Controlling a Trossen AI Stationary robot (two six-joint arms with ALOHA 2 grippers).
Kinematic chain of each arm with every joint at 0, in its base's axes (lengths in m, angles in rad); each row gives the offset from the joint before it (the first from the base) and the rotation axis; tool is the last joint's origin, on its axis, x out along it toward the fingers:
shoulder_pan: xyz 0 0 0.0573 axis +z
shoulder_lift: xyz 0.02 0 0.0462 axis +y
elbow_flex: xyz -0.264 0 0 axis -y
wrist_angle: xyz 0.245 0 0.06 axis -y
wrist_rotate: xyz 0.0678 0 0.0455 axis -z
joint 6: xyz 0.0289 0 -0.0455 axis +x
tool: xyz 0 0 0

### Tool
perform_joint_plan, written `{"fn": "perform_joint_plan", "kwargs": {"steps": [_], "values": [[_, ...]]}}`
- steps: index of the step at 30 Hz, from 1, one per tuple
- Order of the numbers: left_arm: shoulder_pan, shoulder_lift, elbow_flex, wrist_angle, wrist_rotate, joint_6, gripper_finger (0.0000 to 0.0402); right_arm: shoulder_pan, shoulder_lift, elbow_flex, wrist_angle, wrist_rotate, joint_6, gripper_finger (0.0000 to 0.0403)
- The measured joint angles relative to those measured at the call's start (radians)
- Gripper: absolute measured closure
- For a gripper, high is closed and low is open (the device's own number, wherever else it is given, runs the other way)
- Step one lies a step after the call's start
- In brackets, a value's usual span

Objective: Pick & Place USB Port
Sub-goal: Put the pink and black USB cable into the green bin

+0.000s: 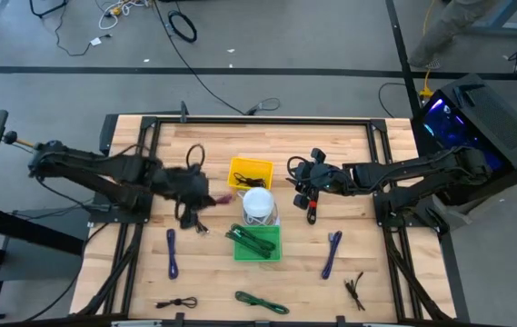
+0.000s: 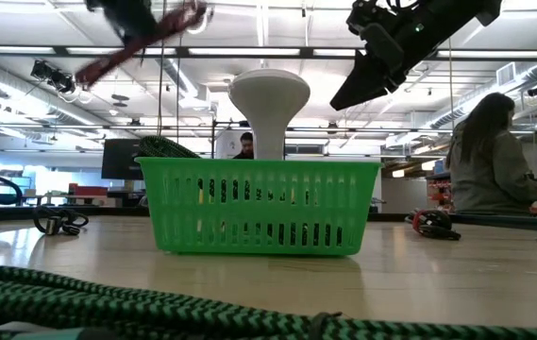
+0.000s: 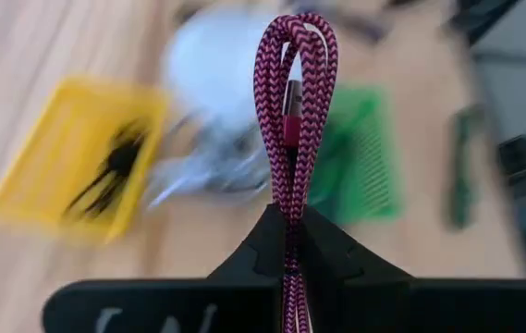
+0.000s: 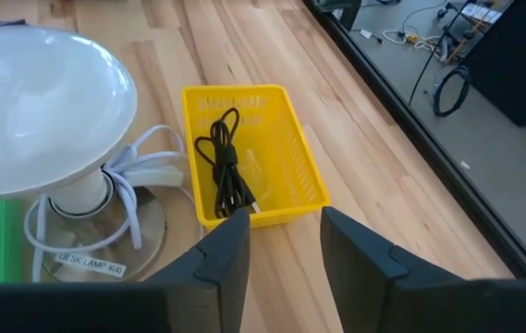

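Observation:
My left gripper [image 1: 205, 193] is raised over the table left of the lamp, shut on a maroon braided cable [image 3: 292, 83], which also shows high in the low view [image 2: 126, 52]. My right gripper [image 1: 299, 186] hangs above the table right of the lamp, open [image 4: 286, 227], with nothing between its fingers. A small black cable bundle with red marks seems to lie flat on the wood just toward the near edge from it. The same piece probably shows in the low view [image 2: 433, 224]. It is out of the right wrist view. My left gripper pinches the maroon cable between its two fingers [image 3: 323, 245]. The cable is doubled, so two strands run side by side through the hold [image 3: 290, 199]. Its folded loop end [image 3: 295, 28] sticks out past the fingertips. The cable is lifted clear of the table.
A white desk lamp [image 1: 258, 204] stands mid-table between the arms. Behind it is a yellow bin holding a black cable [image 4: 244, 157]; in front, a green basket [image 2: 259, 208]. Purple cables [image 1: 172, 252] [image 1: 333, 252], a green cable [image 1: 261, 302] and small black cables lie near the front edge. A person [image 2: 490, 161] sits beyond the table.

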Motion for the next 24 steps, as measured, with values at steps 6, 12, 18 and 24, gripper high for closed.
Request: {"fn": "perform_joint_plan", "kwargs": {"steps": [6, 12, 18, 24], "values": [[-0.203, 0.12, 0.05, 0.212, -0.095, -0.043, 0.0387, 0.0, 0.0, 0.0, 0.038, 0.0, -0.003, 0.0268], [-0.279, 0.355, 0.231, 0.081, -0.196, -0.009, 0.0387, 0.0, 0.0, 0.0, 0.041, 0.0, -0.003, 0.0268], [-0.273, 0.598, 0.502, -0.15, -0.205, 0.097, 0.0387, 0.0, 0.0, 0.0, 0.04, -0.002, -0.004, 0.0268], [-0.234, 0.807, 0.751, -0.388, -0.231, 0.17, 0.0387, 0.0, 0.0, 0.0, 0.034, -0.002, -0.009, 0.0268]]}}
